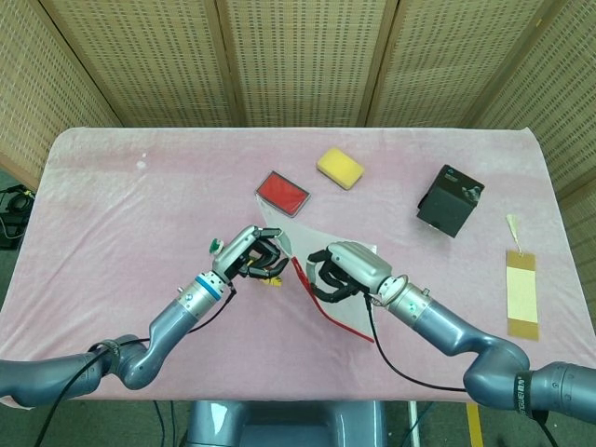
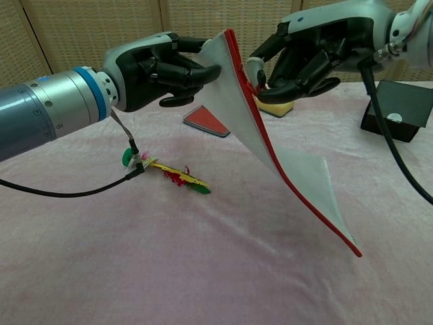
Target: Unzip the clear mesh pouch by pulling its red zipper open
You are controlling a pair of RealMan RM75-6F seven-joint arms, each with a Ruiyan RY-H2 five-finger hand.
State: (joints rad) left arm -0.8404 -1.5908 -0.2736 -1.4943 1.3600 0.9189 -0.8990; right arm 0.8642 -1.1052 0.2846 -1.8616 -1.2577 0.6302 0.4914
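— Where is the clear mesh pouch [image 2: 270, 128]?

— Lifted off the pink table [image 2: 203, 257], held between the two hands near the front middle. Its upper corner is highest and the sheet slopes down to the right, lower corner hanging above the cloth.

— And the left hand [image 2: 159, 68]?

— Its fingers are closed on the pouch's top corner, gripping the mesh from the left side.

— The right hand [image 2: 314, 54]?

— Just beside the red zipper [image 2: 260, 135] near the top, fingers curled in at the zipper edge (it seems to pinch the pull, though the pull itself is too small to make out).

— Anything else on the table?

— A red flat case [image 1: 281, 193], a yellow sponge [image 1: 340, 167], a black box [image 1: 449, 199], a colourful little trinket [image 2: 172, 175] under the left hand, and a tan strip [image 1: 522, 293] at the right edge.
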